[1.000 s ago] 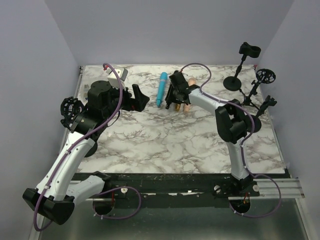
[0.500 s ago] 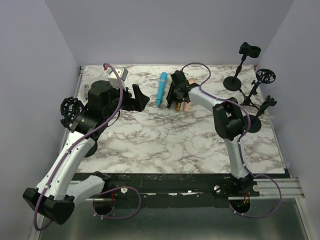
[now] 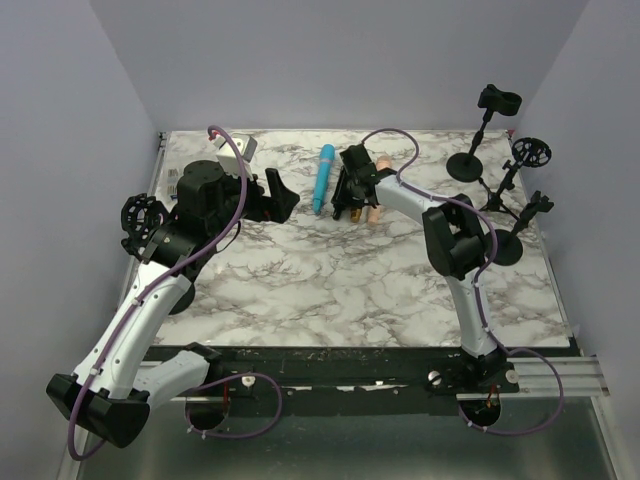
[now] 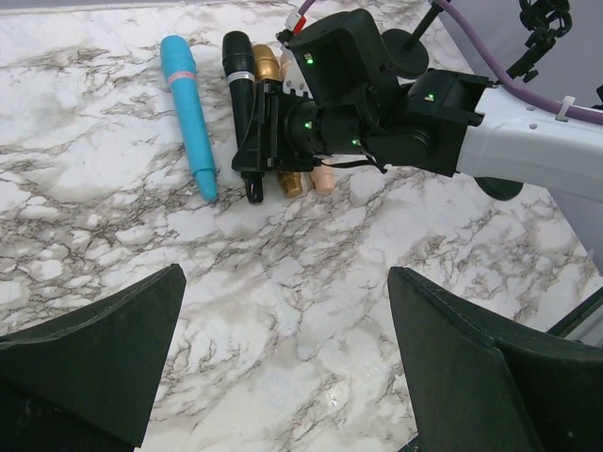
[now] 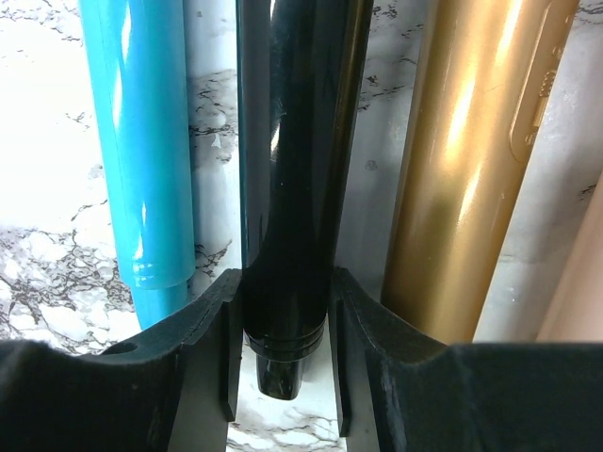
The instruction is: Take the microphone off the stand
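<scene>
The left fingers hang wide open at left, unmoved. On the desk, right of the blue microphone, the black microphone lies gripped by the right fingers. Only that arm's elbow has drifted slightly left. The stand, far right, is bare, so probably only the release remains.

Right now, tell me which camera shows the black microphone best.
Left wrist: the black microphone shows almost full length, tail in the right tool. Right wrist shows only its handle, close; in the top view the tool mostly hides it.
</scene>
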### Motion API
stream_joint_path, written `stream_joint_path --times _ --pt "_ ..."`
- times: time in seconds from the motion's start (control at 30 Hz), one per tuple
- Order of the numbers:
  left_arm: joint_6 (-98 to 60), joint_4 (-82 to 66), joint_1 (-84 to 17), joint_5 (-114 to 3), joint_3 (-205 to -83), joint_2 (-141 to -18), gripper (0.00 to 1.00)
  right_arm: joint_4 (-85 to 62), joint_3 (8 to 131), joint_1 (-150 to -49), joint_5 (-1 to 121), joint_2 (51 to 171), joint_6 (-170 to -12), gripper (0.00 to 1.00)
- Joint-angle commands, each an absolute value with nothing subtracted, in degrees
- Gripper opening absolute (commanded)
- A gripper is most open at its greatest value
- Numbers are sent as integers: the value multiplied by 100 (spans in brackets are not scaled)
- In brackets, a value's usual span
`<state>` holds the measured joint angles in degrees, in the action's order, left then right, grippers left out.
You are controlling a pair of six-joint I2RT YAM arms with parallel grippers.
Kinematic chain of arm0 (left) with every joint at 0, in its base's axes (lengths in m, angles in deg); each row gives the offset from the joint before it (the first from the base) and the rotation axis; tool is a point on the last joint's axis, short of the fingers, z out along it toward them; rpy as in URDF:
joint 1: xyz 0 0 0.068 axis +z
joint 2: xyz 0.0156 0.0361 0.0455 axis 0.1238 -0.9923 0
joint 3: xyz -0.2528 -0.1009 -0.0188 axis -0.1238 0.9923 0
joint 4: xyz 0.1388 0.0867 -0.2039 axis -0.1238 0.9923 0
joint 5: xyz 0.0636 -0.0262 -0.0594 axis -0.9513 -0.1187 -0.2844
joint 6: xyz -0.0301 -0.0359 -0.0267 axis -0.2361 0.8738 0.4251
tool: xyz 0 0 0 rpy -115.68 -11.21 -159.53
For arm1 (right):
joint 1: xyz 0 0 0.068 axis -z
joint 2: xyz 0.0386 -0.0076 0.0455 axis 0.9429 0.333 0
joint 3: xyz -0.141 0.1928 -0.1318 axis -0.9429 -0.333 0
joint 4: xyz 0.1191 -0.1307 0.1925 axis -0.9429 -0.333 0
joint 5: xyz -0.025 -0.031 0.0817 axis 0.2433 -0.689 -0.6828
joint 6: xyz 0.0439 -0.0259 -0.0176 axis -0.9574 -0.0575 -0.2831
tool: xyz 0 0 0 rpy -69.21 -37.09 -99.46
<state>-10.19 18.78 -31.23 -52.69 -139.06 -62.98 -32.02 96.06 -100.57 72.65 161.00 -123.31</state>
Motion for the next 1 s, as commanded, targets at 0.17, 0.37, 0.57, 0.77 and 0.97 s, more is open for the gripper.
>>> stream_joint_path --times 0.17,0.37,0.57,0.77,0.97 --pt "-1051 1817 -3128 -5216 -13884 -6305 92 -3178 9630 -10041 7118 16207 -12316 39" --pt "-1033 1807 -3128 -5192 -13878 -6324 92 -3167 9604 -10043 7102 16187 -12308 48" --pt "-1042 1812 -3128 -5207 -13885 -6332 92 -3159 9601 -10039 7025 16141 -12314 51" --pt "-1047 1805 -3128 -5207 -13884 -6367 92 -3176 9591 -10050 6980 15902 -12288 51" --pt "-1072 1826 -3129 -5260 -13879 -6409 92 -3108 9401 -10051 6761 15345 -12132 59"
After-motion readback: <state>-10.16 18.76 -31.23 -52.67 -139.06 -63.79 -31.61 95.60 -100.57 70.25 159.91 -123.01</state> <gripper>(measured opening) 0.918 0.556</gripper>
